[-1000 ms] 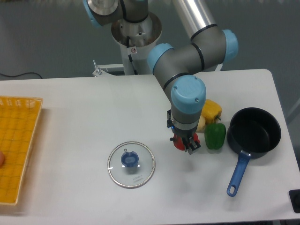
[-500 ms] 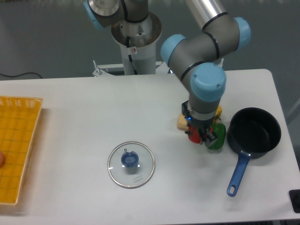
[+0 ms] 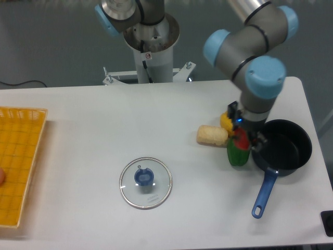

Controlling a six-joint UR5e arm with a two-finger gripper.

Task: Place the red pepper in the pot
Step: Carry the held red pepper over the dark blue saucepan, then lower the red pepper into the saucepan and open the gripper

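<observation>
Red pepper [image 3: 241, 139] between gripper [image 3: 245, 141] jaws, beside pot [image 3: 282, 145].

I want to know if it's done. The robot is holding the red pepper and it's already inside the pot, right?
Not yet. The camera view shows the gripper holding the red pepper above the green pepper, just left of the pot, not inside it.
</observation>
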